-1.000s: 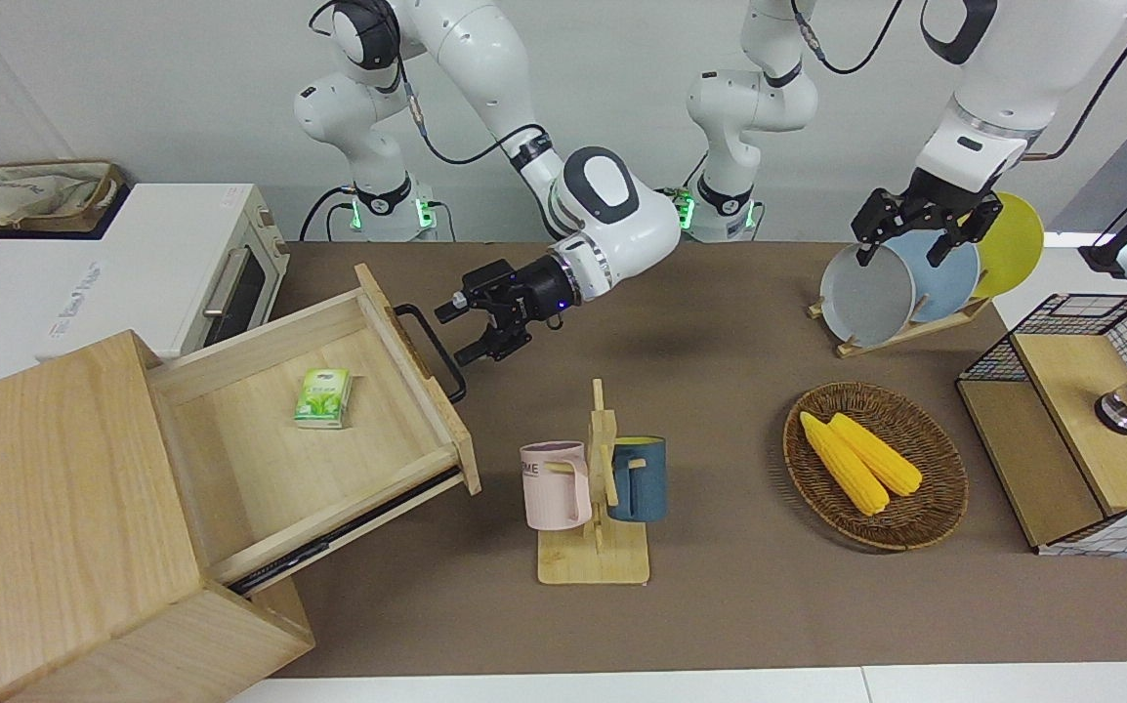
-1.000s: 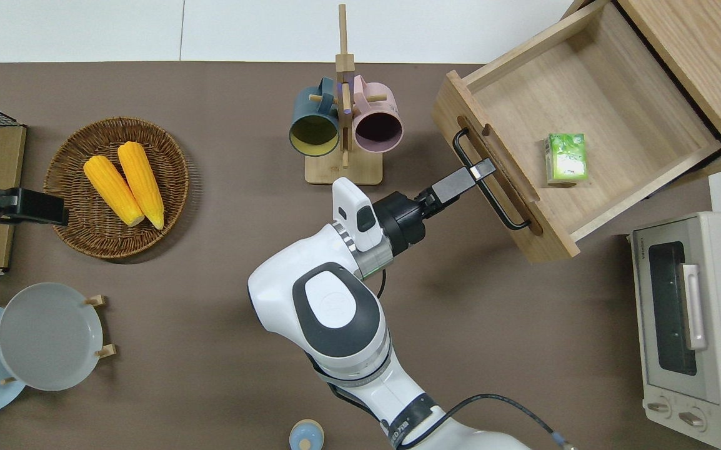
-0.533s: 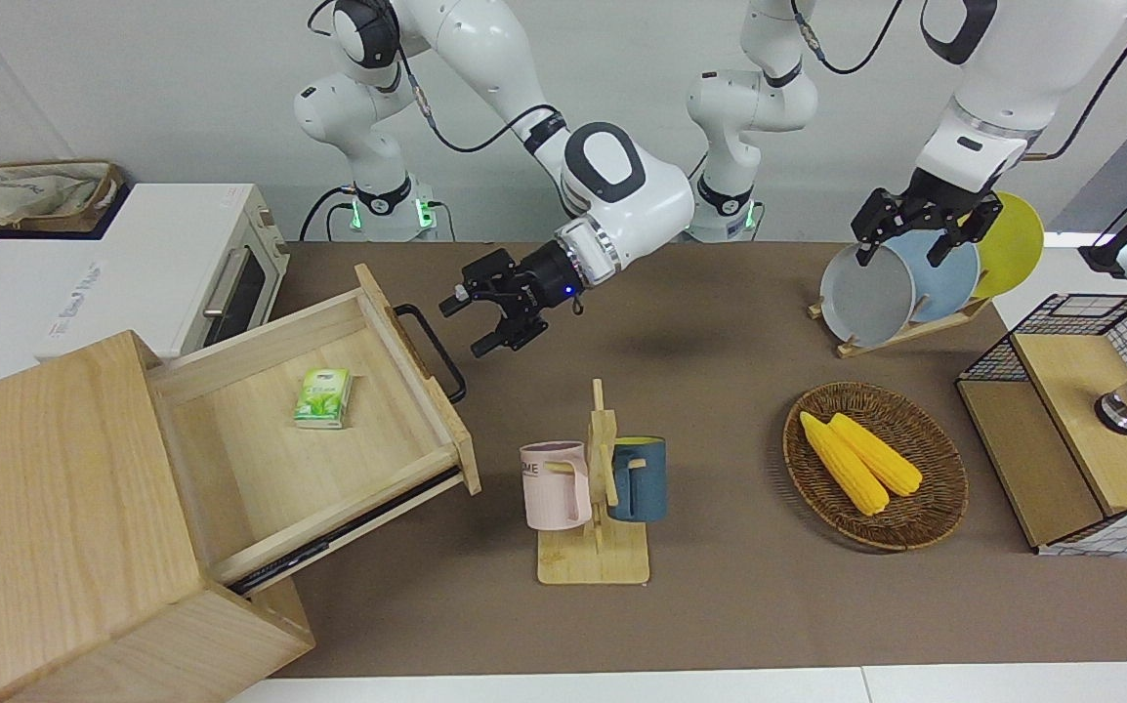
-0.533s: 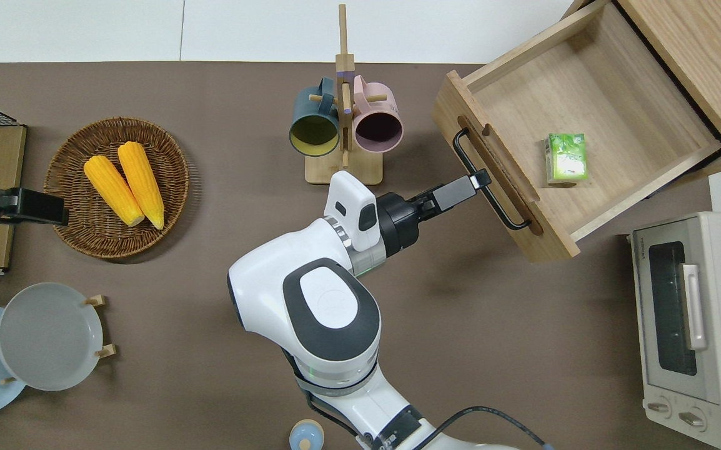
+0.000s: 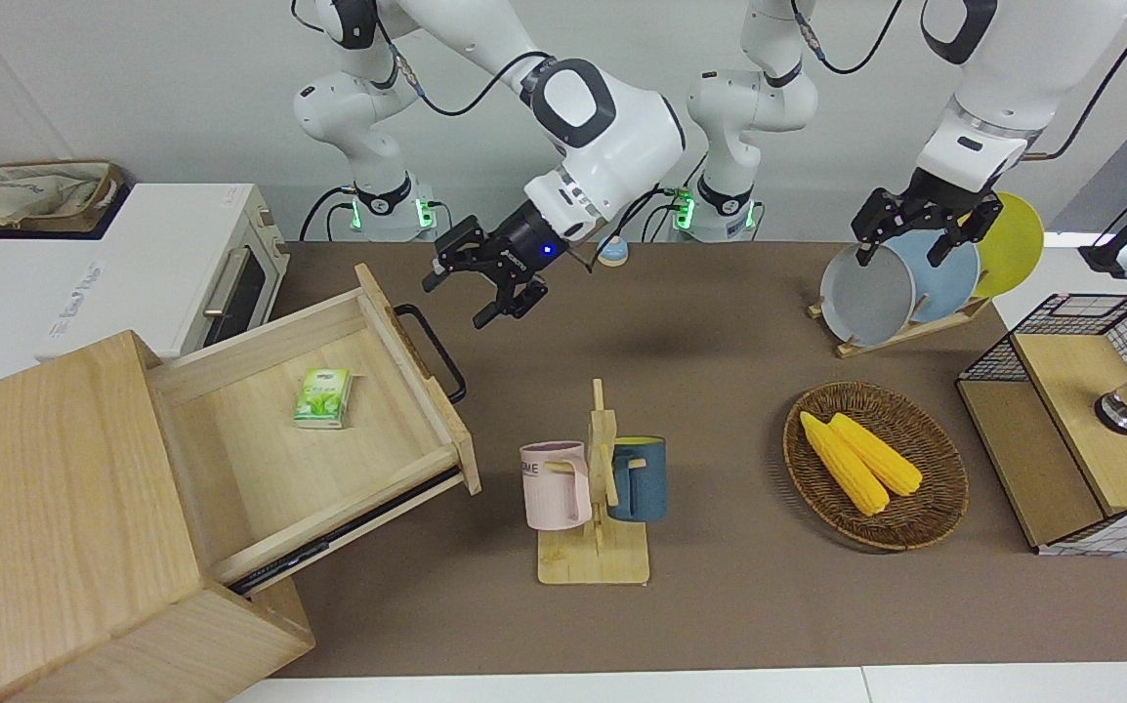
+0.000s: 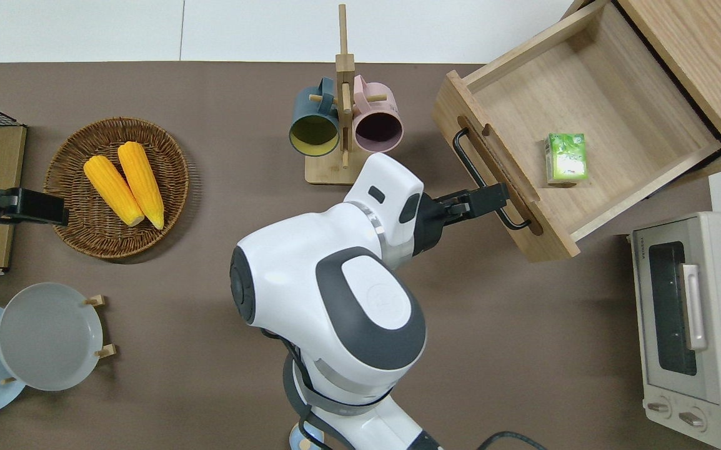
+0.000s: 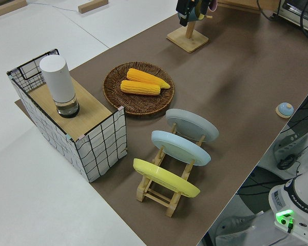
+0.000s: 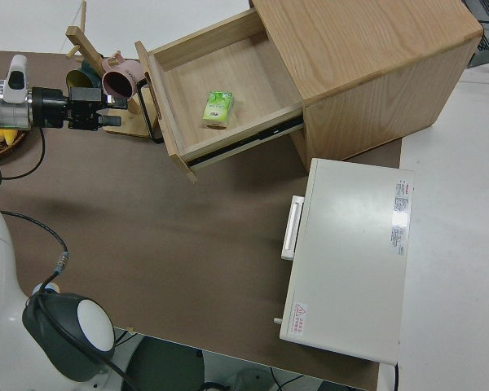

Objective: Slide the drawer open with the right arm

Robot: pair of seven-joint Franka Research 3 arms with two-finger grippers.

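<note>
Overhead view: right tool spread beside drawer handle, mug rack nearby.

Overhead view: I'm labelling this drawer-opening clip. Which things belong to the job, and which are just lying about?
Part of the job:
the drawer, pulled out
its black handle
the right claw, open, off the handle

Just lying about:
green packet in the drawer
toaster oven
mug rack
corn basket
plate rack
</note>
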